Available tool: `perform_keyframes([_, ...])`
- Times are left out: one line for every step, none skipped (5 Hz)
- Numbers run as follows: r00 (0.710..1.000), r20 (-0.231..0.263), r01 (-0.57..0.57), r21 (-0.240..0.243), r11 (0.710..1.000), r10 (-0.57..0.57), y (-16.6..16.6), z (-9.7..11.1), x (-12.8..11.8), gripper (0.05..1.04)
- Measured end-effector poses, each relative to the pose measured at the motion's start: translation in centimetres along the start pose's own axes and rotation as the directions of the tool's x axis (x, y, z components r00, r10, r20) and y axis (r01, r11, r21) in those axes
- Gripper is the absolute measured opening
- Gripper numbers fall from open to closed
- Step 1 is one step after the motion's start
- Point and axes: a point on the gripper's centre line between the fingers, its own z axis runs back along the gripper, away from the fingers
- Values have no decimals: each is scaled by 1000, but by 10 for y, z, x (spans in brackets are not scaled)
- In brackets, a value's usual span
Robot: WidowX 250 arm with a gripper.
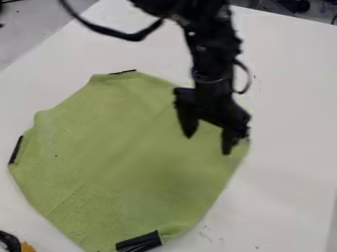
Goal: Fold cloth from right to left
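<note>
Gripper (208,145) over right part of cloth (118,147), fingers spread, nothing pinched (contact with cloth: cannot tell). Cloth green, laid out nearly flat on white table (289,147), faint creases at lower left. Black strips at cloth edge: top (123,72), left (16,150), bottom (widest of three) (139,242). Dark object (9,242) at lower left corner of view.

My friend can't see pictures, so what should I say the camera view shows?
An open black gripper hangs over the right part of a green cloth, which lies spread on a white table with black strips along its edge.
</note>
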Motion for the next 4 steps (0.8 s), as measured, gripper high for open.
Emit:
perform_keyframes([998,11,62,-16,998,-61,-9,-6,35,1001])
perform_keyframes([992,-13,125,-46,991,-126,-13,-14,57,1001])
perform_keyframes([985,5,170,-65,983,-170,-8,-22,82,1001])
perform_keyframes([984,-2,178,-99,979,-179,-1,-35,94,1001])
